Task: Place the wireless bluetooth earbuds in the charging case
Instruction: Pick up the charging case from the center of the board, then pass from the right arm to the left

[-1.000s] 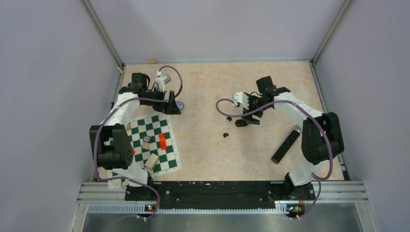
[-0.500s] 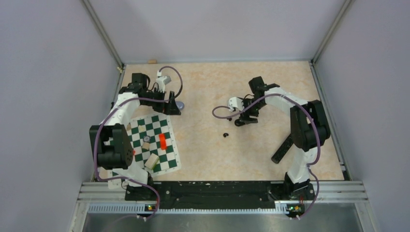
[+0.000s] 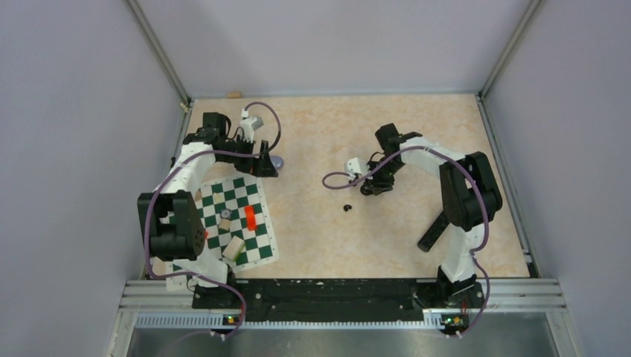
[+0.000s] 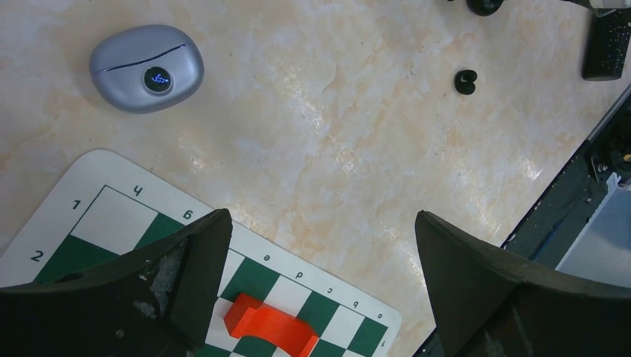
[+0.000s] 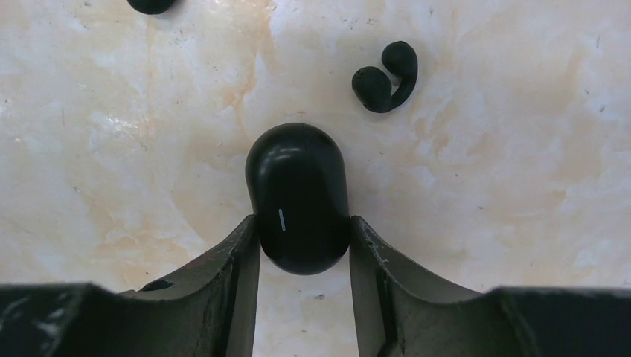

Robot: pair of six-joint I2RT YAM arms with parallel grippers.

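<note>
Closest in, the green-and-white checkered chess mat (image 3: 262,251) is carrying a small orange plastic block (image 4: 271,327), and the long black cylinder (image 3: 433,232) is lying over by the right arm. Further out the tiny black C-shaped earbud (image 5: 385,78) is sitting loose on the beige table (image 3: 335,134), and just past it the right gripper (image 5: 303,223) is squeezing a glossy black pill-shaped capsule (image 5: 298,178) (fingers pressed on both sides). Furthest back, the left gripper (image 4: 320,223) is hanging spread wide, holding nothing, with the smooth lavender-grey oval charging case (image 4: 146,68) lying lid-shut just beyond it.
</note>
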